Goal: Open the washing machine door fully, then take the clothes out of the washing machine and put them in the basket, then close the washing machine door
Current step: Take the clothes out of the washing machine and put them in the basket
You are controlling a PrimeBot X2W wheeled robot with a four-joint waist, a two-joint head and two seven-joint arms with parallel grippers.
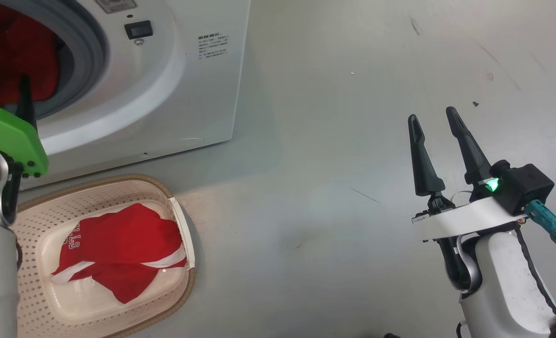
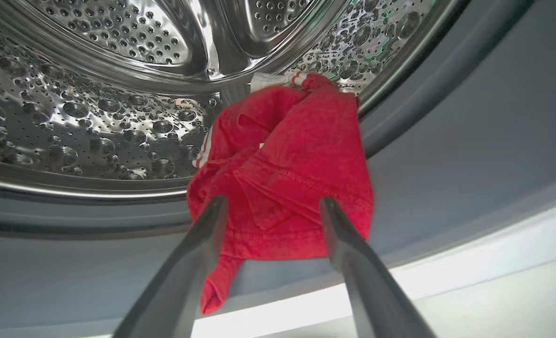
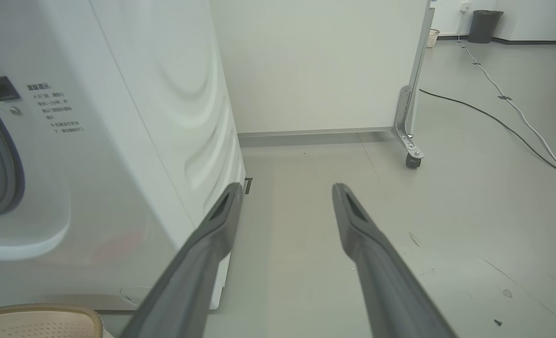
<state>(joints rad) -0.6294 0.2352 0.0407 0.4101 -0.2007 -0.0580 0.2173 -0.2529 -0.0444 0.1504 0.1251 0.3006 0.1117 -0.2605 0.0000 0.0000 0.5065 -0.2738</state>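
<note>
In the head view the washing machine (image 1: 179, 84) is filling the upper left of the frame, its round mouth standing open with red clothes (image 1: 10, 61) showing inside, and the left arm's green wrist plate (image 1: 10, 136) is sitting in front of that mouth. The basket (image 1: 180, 220) is resting on the floor (image 1: 315, 141) at the lower left, just in front of the machine, with one red jersey (image 1: 118, 253) lying in it. The right tool (image 1: 431, 114) is hovering at the right of the frame, fingers wide apart and gripping nothing, well apart from the basket. In the left wrist view the left tool (image 2: 273, 199) is spreading wide around the lower fold of the clothes, which are hanging from the steel drum (image 2: 95, 117) over the grey rubber ring (image 2: 446, 164); whether its fingers are touching the fabric I cannot tell. In the right wrist view the right tool is gaping empty over bare floor beside the machine's front corner, with a white wheeled panel (image 3: 324, 65) standing at the upper middle
</note>
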